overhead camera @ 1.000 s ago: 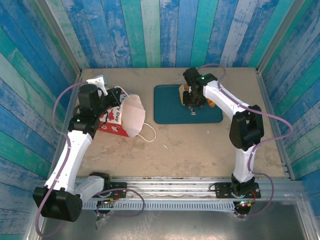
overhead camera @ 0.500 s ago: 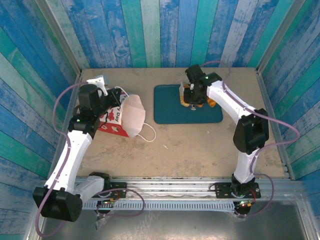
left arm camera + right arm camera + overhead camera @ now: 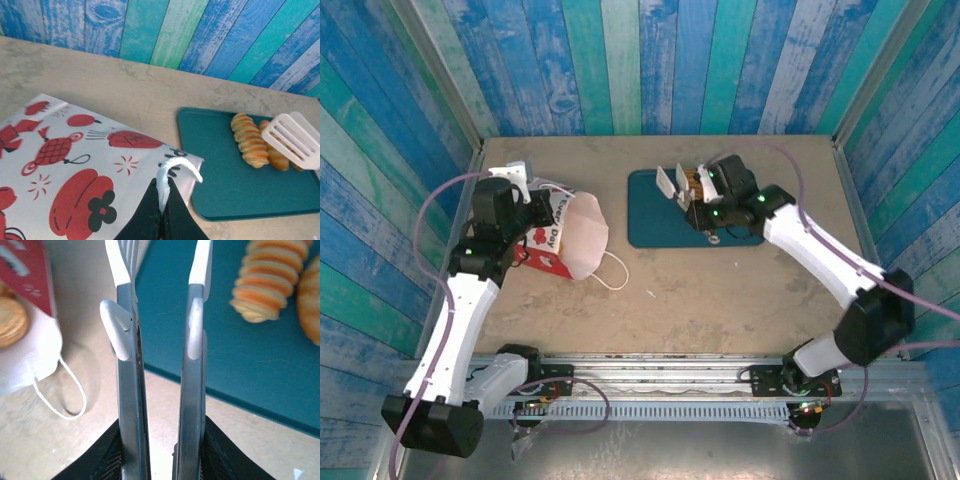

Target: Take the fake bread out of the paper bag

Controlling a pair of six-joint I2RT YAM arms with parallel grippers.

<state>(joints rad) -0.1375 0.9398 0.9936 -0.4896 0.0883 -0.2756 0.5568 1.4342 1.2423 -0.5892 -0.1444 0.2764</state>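
One round bun shows inside the flimsy paper bag at the table's 9 o'clock, its cord handle pinched in the left claw; probably light, soft and squashable, it looks best gripped across its middle by the empty, parted right claw.

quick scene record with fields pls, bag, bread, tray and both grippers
bag: on its side, mouth toward the tray
left gripper: shut on the bag's handle
right gripper: open, empty, above the tray
tray: teal, holds croissants
in bag: round bun near the mouth
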